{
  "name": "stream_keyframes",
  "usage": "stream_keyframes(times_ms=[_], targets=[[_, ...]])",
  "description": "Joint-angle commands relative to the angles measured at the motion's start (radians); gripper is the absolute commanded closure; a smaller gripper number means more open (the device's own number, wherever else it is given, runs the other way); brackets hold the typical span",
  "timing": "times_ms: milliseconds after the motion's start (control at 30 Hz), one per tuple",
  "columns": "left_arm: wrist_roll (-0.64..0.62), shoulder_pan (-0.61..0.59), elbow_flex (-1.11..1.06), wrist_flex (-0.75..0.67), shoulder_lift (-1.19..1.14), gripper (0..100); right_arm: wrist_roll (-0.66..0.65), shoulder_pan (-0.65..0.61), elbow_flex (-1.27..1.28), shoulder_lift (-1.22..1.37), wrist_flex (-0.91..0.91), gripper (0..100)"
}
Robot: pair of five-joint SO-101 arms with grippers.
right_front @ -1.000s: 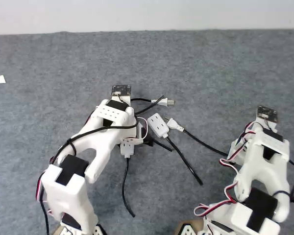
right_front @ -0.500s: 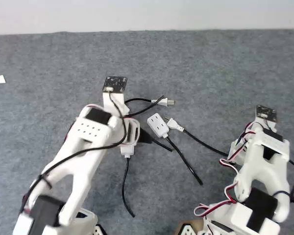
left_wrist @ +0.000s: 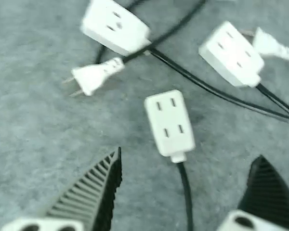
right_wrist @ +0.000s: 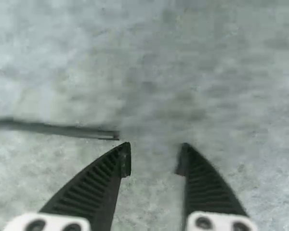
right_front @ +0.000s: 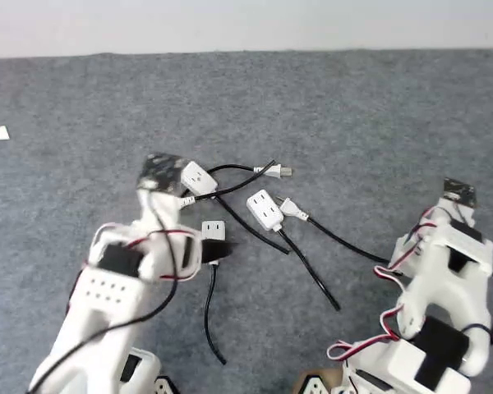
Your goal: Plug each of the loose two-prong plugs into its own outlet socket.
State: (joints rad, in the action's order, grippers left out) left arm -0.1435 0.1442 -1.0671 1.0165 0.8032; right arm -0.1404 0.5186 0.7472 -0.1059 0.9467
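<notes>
When viewed from above, left arm [right_front: 115, 279]: rising from the near left edge, bent forward over the tangle of cords, wrist tipped down toward the carpet [right_front: 353, 107].
Left gripper [left_wrist: 189, 156]: spread wide, pinching nothing, poised above the carpet.
Nearest socket block [left_wrist: 168, 122]: flat on the carpet, slots up, just ahead of the left gripper and between the lines of its two tips; black cord [left_wrist: 184, 192] running back between them.
Loose plug [left_wrist: 91, 77]: white, both prongs bare, lying apart from that block and near the far socket block [left_wrist: 114, 24].
Third socket block [right_front: 265, 209]: mid-table, with a white plug [right_front: 294, 211] at its end; seated or merely touching, impossible to tell.
Second loose plug [right_front: 283, 171]: free on the carpet, farther back.
Right arm [right_front: 444, 279]: folded at the near right edge, well apart from the sockets.
Right gripper [right_wrist: 154, 148]: tips parted by a narrow gap, bare carpet between them, a cord tail [right_wrist: 53, 128] ending just beside one tip.
Cut off: far socket block clipped by the left wrist view's edge; both arms' bases clipped by the near edge from above.
</notes>
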Motion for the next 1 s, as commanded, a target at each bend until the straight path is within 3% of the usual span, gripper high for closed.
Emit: stream_keyframes(times_ms=[0, 233, 367, 633, 967], targets=[[0.009, -0.074, -0.064, -0.043, 0.149, 66, 0.021, -0.004, -0.034, -0.025, -0.015, 94.4], [0.008, -0.203, -0.176, -0.043, 0.316, 89, 0.017, -0.035, -0.034, -0.025, 0.004, 90.9], [0.005, -0.304, -0.188, -0.044, 0.351, 91, -0.066, -0.093, -0.035, -0.025, 0.007, 90.9], [0.011, -0.391, -0.395, -0.308, 0.354, 91, -0.482, -0.205, -0.095, -0.025, 0.007, 90.9], [0.011, -0.387, -0.394, -0.315, 0.356, 91, -1.056, -0.202, -0.138, -0.088, 0.157, 90.9]])
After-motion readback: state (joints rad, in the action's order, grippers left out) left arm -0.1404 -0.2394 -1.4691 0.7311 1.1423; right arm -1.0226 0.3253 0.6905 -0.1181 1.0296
